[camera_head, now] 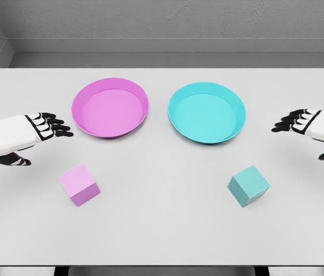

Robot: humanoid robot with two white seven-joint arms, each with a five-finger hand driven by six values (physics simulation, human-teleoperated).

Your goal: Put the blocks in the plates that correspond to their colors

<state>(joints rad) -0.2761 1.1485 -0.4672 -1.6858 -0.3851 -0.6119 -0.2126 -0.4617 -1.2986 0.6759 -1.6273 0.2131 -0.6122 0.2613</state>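
so nothing placed: pink block [79, 184] and teal block [248, 186] sit on table [162, 230], pink plate [110, 107] and teal plate [207, 112] apparently empty; left hand [38, 135] and right hand [305, 129] spread, holding nothing.

One view only, from my head, looking down and forward across the white table [162, 230] toward the far grey wall [167, 20]. It stands back enough to take in nearly the whole tabletop, near edge included, my arms entering from left and right.
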